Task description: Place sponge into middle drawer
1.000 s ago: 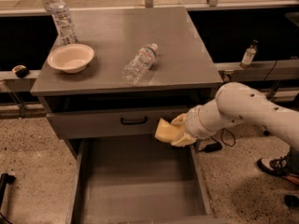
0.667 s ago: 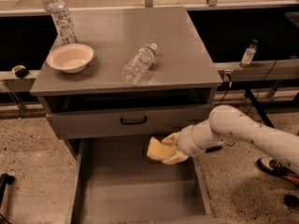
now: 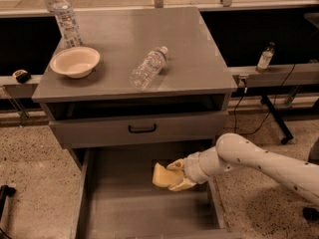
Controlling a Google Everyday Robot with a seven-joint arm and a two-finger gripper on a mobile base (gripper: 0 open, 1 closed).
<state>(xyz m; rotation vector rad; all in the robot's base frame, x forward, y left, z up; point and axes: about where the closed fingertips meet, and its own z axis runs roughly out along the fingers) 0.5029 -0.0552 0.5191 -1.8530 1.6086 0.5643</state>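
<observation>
Where the yellowish fingers (image 3: 182,184) of the gripper (image 3: 174,175) close from above and below on the right end of the sponge (image 3: 161,176), the pale block is held over the grey floor of the open middle drawer (image 3: 134,208), nearer its right wall. Behind the gripper, the white arm (image 3: 259,158) reaches in from the right. Above, a closed drawer front (image 3: 99,132) carries a black handle (image 3: 142,129). On the tabletop (image 3: 124,34) stand a bowl (image 3: 75,61) and an upright bottle (image 3: 65,18); a second bottle (image 3: 148,67) lies on its side.
</observation>
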